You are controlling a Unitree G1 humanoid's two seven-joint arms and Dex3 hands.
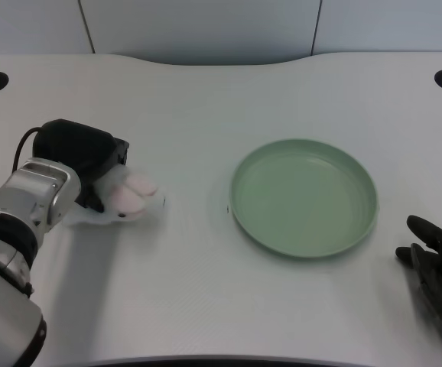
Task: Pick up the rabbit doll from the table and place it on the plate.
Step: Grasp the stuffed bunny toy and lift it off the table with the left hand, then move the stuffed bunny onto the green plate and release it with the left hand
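The left hand [83,159] closes over the rabbit doll [127,200] near the table's [206,99] left edge — gripping it for the plate [303,196].

Colours were simple: the table [206,115] was plain white, the plate [303,196] a pale mint green, the rabbit doll [129,199] white with pink bits, and the left hand [83,153] black on a silver forearm [22,206].

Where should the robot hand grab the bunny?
Probably around the rabbit doll's soft body, coming from the left, where the left robot hand already covers it. The doll lies on its side on the table, its pink-and-white end pointing toward the plate.
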